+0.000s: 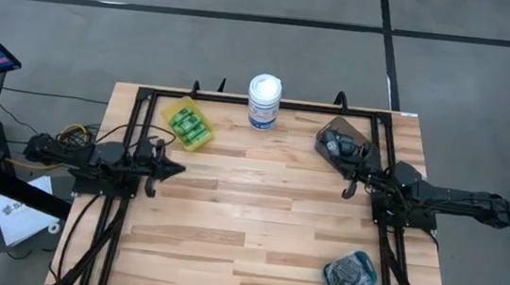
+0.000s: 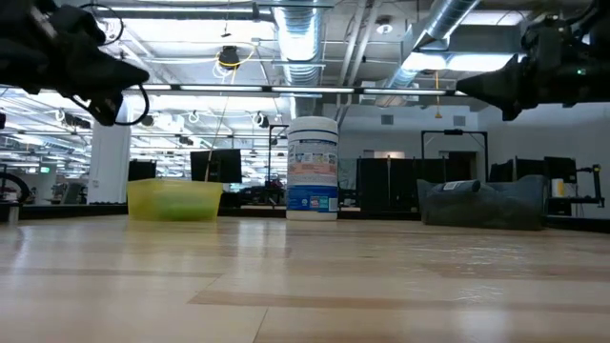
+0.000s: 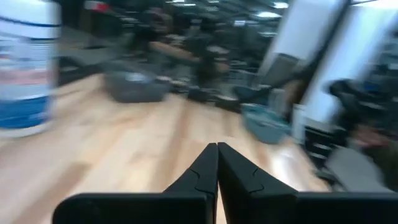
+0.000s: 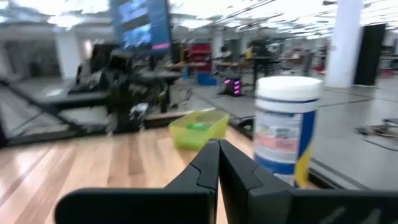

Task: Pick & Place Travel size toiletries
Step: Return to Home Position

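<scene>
At the near right corner of the counter (image 1: 248,208), the teal bin (image 1: 371,265) holds a heap of flat dark discs (image 1: 347,276) in shiny wrap.

Mid-depth, both arms are raised above the boards, one at each side:

- The left claw (image 1: 176,168) sits over the left part of the counter, just nearer than the yellow bin, with its tip pointing toward the middle. It is clenched. The left wrist view shows its two dark fingers (image 3: 199,174) pressed edge to edge with nothing between them.
- The right claw (image 1: 350,183) sits over the right part of the counter, just beside the near edge of the brown bin. It is also clenched and empty, and its fingers (image 4: 202,168) meet along one line in the right wrist view.

In the low view the two arms show only at the upper corners, well above the counter surface.

Farther back, three items line the far side:

- The yellow bin (image 1: 170,112), far left, contains bright green mini bottles (image 1: 190,126) packed side by side.
- The brown bin (image 1: 337,125), far right, contains dark blue-grey oblong mini bottles (image 1: 342,146).
- The white tub (image 1: 263,101) with a blue label stands upright at the far edge, between the two bins and apart from both.

Every toiletry in view lies inside a bin.

Beyond the counter, the low view shows a large room with silver ceiling ducts (image 2: 300,29) overhead.
</scene>
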